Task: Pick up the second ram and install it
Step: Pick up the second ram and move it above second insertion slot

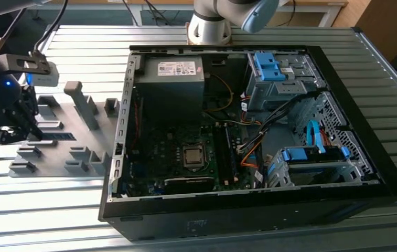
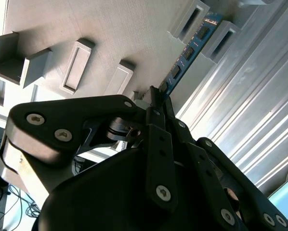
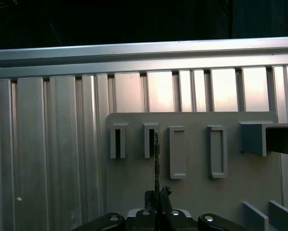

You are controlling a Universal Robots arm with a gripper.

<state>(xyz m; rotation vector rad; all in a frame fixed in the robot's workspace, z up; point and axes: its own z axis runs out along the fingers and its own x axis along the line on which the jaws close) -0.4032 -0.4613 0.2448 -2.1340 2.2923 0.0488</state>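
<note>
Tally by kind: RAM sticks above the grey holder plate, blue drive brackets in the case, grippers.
Thin dark green RAM stick with black chips, held above the grey plastic holder plate: 1
Blue plastic drive brackets in the open black computer case: 2
Black metal gripper, shut on the RAM stick: 1
Total: 4

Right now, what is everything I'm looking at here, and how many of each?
memory stick: one, dark green, held in the gripper above the holder plate
holder plate: one, grey, on the table, at the exterior view's left of the computer case
computer case: one, black, open, on the table
table: one, silver, slatted
robot arm: two, one pale grey with its base behind the case, one carrying the gripper
gripper: one, black, shut on the memory stick's end
</note>
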